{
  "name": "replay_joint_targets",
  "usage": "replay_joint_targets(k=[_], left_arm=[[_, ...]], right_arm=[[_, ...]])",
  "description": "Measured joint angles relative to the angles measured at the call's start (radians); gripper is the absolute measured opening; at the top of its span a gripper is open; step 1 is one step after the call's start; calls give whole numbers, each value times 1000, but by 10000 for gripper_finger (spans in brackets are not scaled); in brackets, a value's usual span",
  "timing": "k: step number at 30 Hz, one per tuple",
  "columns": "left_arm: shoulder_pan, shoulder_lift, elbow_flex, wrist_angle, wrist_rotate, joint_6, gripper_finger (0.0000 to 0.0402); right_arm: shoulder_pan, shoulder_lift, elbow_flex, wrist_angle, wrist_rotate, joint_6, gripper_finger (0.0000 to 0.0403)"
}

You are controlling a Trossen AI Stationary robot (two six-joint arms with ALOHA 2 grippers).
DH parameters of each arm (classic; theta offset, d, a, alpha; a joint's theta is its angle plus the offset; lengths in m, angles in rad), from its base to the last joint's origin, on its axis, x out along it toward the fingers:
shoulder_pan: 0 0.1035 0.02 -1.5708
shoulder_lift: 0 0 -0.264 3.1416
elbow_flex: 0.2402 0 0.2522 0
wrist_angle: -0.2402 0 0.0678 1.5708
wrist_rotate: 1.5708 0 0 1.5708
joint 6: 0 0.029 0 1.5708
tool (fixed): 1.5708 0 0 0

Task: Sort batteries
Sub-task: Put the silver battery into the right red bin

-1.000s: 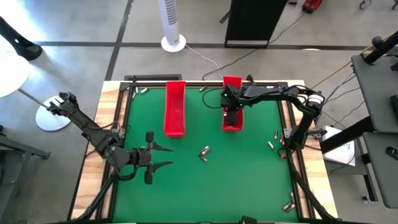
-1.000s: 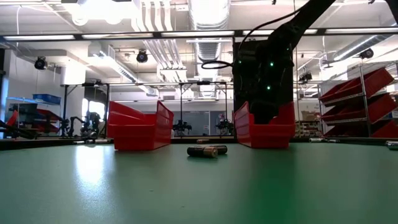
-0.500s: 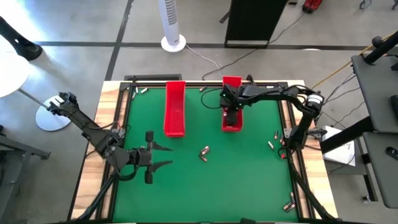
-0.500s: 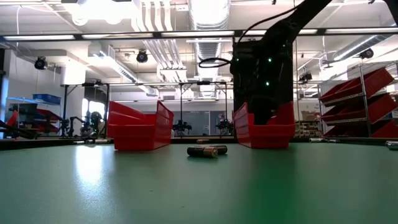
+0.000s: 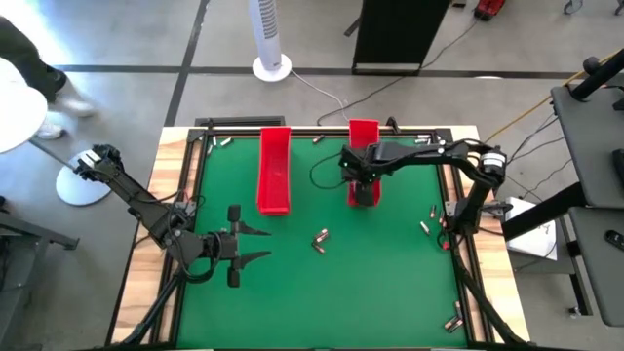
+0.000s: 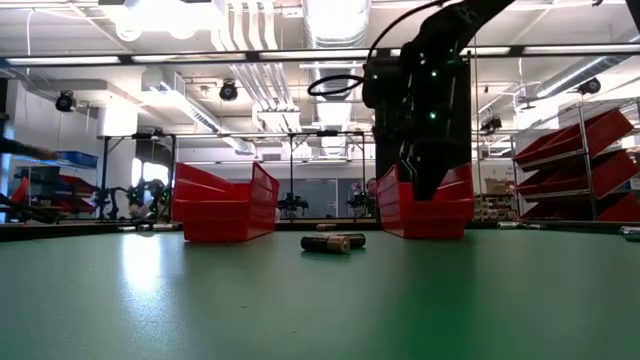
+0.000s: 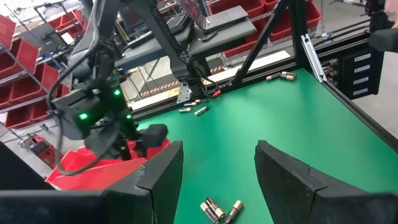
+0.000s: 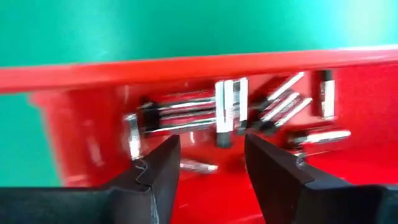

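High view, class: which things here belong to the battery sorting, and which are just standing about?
Belong to the job:
- batteries loose mid-table
- right red tray holding batteries
- left red tray
- right pincer over its tray
- left pincer, open

Standing about:
- white fan
- black cabinet

My table (image 5: 390, 283) is green, edged with pale wood. Both trays (image 5: 274, 171) are bright red, and the batteries (image 8: 231, 112) lying in the one under my right claw (image 8: 210, 163) are silvery with dark ends. My arms (image 5: 146, 207) are black; small green lights glow on the right one.
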Motion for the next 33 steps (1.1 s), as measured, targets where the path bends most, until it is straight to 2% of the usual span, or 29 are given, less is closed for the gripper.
replay_joint_targets(k=[9, 20, 28, 33], left_arm=[[0, 0, 0, 2, 0, -4, 180], [0, 0, 0, 2, 0, -8, 180], [0, 0, 0, 1, 0, -8, 180], [-2, 0, 0, 0, 0, -9, 180]], right_arm=[[113, 0, -36, -5, 28, 79, 176], [187, 0, -25, -26, 20, 128, 176], [225, -59, 105, -260, 147, 197, 190], [236, -162, 187, -427, 151, 327, 201]])
